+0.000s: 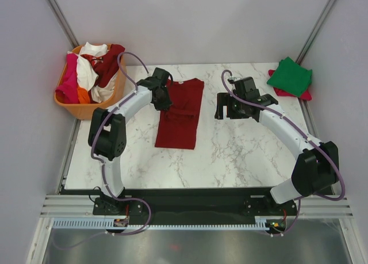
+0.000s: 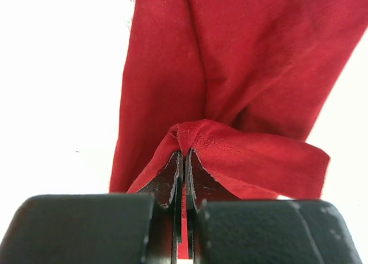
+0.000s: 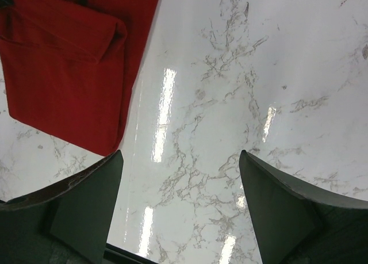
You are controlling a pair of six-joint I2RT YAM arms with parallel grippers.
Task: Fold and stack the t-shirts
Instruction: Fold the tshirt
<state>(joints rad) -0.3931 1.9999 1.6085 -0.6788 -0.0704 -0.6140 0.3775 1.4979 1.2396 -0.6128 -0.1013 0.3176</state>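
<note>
Left fingers (image 2: 167,183) are clamped on the red shirt's (image 1: 181,117) far left edge, its length running near-to-far; right fingers (image 3: 86,218) are held apart alongside.

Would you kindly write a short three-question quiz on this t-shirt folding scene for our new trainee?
1. True or false: the left gripper is shut on a fold of the dark red t-shirt.
2. Fill the gap: the right gripper hangs over the table with its jaws ___.
3. Where does the green t-shirt lie? A under the right gripper; B on a pink-red t-shirt at the table's far right corner; C in the left gripper.
Key: 1 true; 2 open; 3 B.
</note>
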